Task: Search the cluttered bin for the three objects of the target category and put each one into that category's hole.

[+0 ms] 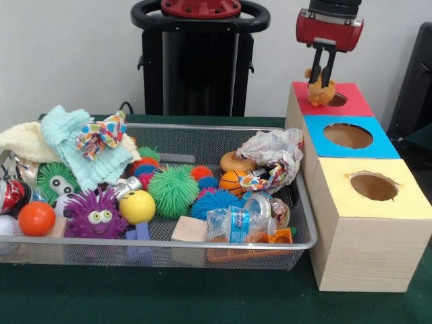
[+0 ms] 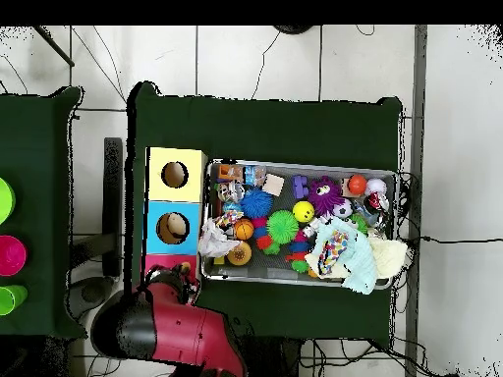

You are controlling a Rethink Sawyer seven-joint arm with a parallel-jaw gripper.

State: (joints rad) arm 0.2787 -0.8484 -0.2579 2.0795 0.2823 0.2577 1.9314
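Lying well clear of the pincer, nearer and to its side: the mesh bin (image 1: 305,233) of clutter, then the yellow-topped box (image 1: 405,202) and the blue-topped box (image 1: 324,145). Hanging over the red-topped box (image 1: 356,102), pincer (image 1: 324,79) closed on a small orange toy (image 1: 320,92), just beside the hole (image 1: 337,99). Judging best: centring over that hole before opening, releasing low.
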